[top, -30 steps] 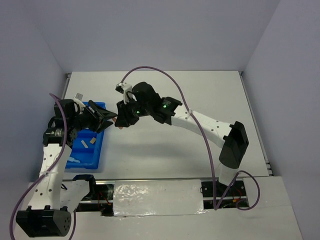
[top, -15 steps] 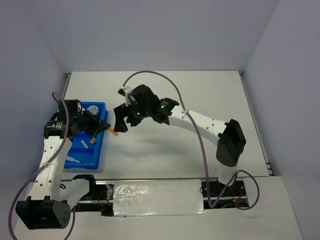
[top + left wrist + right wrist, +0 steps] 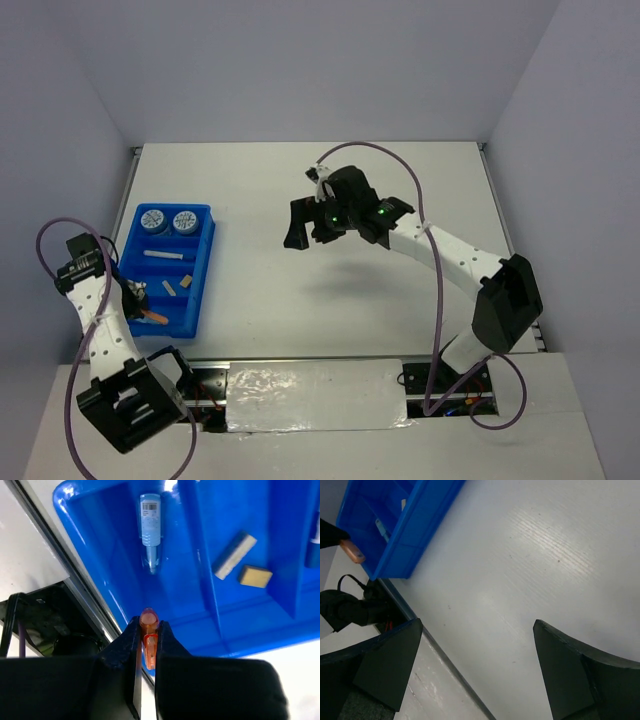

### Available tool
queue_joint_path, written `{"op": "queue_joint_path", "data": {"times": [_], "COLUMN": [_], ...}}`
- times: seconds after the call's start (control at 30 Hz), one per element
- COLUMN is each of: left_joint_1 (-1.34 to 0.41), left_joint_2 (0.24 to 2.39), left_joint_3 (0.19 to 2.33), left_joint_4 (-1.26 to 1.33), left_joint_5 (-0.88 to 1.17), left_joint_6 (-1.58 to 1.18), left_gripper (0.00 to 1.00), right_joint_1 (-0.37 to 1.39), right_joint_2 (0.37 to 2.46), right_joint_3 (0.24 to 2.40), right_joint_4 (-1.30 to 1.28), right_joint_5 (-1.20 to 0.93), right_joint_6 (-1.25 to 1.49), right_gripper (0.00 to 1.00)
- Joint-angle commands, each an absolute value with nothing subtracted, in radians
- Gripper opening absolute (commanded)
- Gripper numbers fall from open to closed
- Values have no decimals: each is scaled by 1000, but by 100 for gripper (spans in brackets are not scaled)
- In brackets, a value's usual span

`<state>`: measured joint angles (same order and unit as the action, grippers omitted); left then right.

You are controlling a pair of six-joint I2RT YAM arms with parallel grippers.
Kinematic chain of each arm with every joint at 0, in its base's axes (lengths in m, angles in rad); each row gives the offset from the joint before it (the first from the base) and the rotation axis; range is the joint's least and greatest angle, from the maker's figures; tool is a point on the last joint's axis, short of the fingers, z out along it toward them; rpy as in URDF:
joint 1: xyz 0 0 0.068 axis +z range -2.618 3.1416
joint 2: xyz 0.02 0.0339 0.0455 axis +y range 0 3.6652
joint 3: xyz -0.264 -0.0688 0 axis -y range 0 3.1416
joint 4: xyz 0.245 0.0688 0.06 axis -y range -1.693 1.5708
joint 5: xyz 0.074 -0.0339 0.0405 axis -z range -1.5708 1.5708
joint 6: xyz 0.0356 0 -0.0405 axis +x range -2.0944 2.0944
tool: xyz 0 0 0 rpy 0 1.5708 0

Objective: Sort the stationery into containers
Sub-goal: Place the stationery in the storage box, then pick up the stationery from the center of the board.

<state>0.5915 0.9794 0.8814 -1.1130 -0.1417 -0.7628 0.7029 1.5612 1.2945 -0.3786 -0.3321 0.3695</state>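
left fingers (image 3: 146, 634) pinched shut on the orange stick (image 3: 148, 621), its long axis along the fingers, poised at the near rim of the blue tray (image 3: 180, 595); a light-blue stick (image 3: 150, 525) lies in that end compartment, a grey block (image 3: 234, 555) and tan block (image 3: 255, 576) in the next; right fingers (image 3: 479, 655), spread wide and empty, hang over the desk (image 3: 545, 555) well right of the tray.

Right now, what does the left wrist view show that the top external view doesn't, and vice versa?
Only the left wrist view: the printed label on the light-blue stick, and a close look at the left fingers pinching the orange stick.
Only the top external view: the two round tubs at the tray's far end, and the right fingers spread open above the table.
Both: the blue tray, the orange stick, the tan block and the grey block.
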Motion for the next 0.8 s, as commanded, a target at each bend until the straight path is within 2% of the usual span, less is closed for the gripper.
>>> {"op": "queue_joint_path", "data": {"times": [0.0, 0.1, 0.17, 0.2, 0.3, 0.33, 0.4, 0.5, 0.63, 0.77], "left_joint_1": [627, 641, 643, 644, 646, 646, 647, 650, 652, 597], "left_joint_2": [1025, 1037, 1016, 1003, 991, 986, 986, 994, 991, 1008], "left_joint_3": [870, 880, 888, 893, 897, 896, 893, 893, 928, 954], "left_joint_4": [-1036, -1029, -1042, -1052, -1065, -1069, -1072, -1083, -1094, -1048], "left_joint_5": [-97, -89, -103, -110, -121, -121, -110, -106, -89, 42], "left_joint_6": [-684, -696, -712, -715, -707, -703, -698, -692, -681, -638], "left_gripper": [0, 5, 15, 31, 53, 68, 87, 99, 99, 99], "right_joint_1": [710, 710, 710, 710, 709, 704, 696, 684, 675, 634], "right_joint_2": [1519, 1525, 1532, 1542, 1569, 1580, 1620, 1686, 1755, 1903], "right_joint_3": [1250, 1243, 1249, 1264, 1307, 1319, 1354, 1414, 1498, 1653], "right_joint_4": [-350, -354, -367, -379, -400, -403, -416, -439, -477, -547], "right_joint_5": [-373, -377, -380, -380, -376, -374, -390, -420, -358, -111], "right_joint_6": [348, 342, 331, 328, 313, 305, 299, 291, 205, 55], "right_gripper": [100, 100, 100, 100, 100, 100, 100, 100, 100, 100]}}
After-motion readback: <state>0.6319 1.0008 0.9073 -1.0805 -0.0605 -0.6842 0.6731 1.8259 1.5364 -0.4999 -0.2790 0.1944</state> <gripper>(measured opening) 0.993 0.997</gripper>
